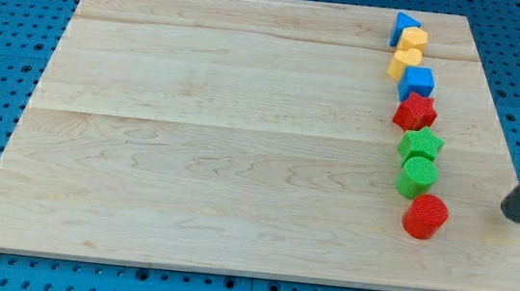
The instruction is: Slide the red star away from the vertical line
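1. A column of eight blocks runs down the wooden board (241,144) near the view's right: from the top, a blue triangle (404,27), a yellow hexagon (412,39), a yellow heart (405,62), a blue cube (418,83), the red star (416,112), a green star (421,143), a green cylinder (417,176) and a red cylinder (425,217)
2. The red star sits mid-column, touching or almost touching the blue cube above it and the green star below it
3. The arm carries no gripper, so there is nothing to open or close; it ends in a dark rod whose tip (516,215) rests near the board's right edge, well apart from the red star and roughly level with the red cylinder
4. Judged from this, the task is at the approach step: the star has not left the line and the tip touches no block
5. The next move seems to call for bringing the tip up to the star's height on its right side, then pushing toward the view's left into open board, squarely enough not to drag the blue cube or green star along
6. The star lies flat with no clear long axis; which way its points aim is too small to tell
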